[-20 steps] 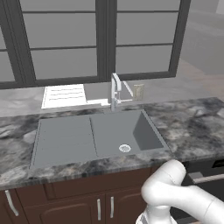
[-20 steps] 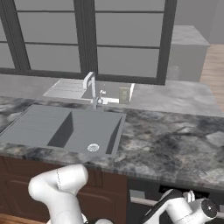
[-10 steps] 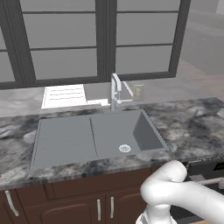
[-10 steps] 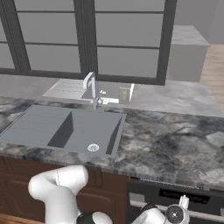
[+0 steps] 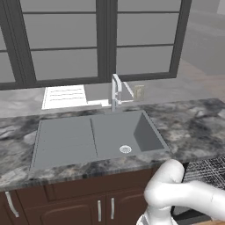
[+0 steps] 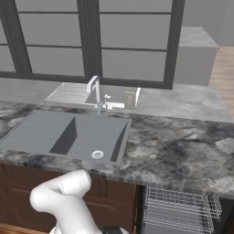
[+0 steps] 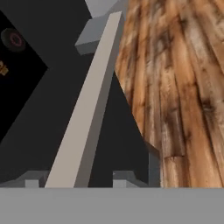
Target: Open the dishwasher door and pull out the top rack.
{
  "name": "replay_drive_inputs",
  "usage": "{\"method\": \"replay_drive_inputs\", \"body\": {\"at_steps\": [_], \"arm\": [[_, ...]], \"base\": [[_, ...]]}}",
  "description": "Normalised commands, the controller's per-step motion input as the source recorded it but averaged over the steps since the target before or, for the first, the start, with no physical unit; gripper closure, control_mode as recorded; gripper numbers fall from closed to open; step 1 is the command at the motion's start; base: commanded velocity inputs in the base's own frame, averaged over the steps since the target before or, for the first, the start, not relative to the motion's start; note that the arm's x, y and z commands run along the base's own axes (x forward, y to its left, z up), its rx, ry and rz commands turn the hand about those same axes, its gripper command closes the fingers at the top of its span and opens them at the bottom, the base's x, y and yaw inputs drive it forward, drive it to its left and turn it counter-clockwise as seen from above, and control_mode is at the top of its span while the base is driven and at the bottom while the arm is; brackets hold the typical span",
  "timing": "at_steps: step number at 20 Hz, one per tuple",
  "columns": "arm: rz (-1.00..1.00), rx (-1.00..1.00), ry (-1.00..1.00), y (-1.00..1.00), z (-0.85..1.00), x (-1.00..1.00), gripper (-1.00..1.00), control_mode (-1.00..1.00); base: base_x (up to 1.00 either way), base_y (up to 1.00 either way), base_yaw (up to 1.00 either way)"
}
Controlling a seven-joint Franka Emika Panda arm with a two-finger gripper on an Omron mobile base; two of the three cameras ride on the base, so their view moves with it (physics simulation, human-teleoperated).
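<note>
Hand view is showing the dishwasher door (image 7: 52,109) as a dark panel, with its silver bar handle (image 7: 87,105) running as a long strip from the bottom of the picture up toward the top. The gripper (image 7: 76,179) is sitting with one fingertip on each side of the bar's lower end, so the fingers are standing apart around it; I cannot tell if they are really pressing on it. The wooden floor (image 7: 179,87) is lying just behind the door edge, so the door seems to be hanging low and open. In the right base view the rack (image 6: 180,210) is appearing under the stone counter (image 6: 183,146), to the right of the sink (image 6: 68,135) and the hand. The brown cabinet (image 6: 119,201) is standing just beside it.
</note>
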Motion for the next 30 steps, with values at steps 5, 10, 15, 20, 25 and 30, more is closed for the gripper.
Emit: {"method": "replay_drive_inputs", "body": {"at_steps": [5,10,15,20,25,30], "arm": [[0.00,-0.04,0.56,-0.28,-1.00,-1.00,1.00,-1.00],[0.00,-0.04,0.58,-0.24,-1.00,-1.00,1.00,-1.00],[0.00,-0.04,0.60,-0.17,-1.00,-1.00,1.00,-1.00],[0.00,-0.06,0.59,-0.14,-1.00,-1.00,1.00,-1.00],[0.00,-0.06,0.62,-0.13,-1.00,-1.00,1.00,-1.00],[0.00,0.04,0.40,0.03,-0.23,-0.95,-1.00,-1.00]], "base": [[0.00,0.00,0.00],[0.00,0.00,0.00],[0.00,0.00,0.00],[0.00,0.00,0.00],[0.00,0.00,0.00],[0.00,0.00,0.00]]}}
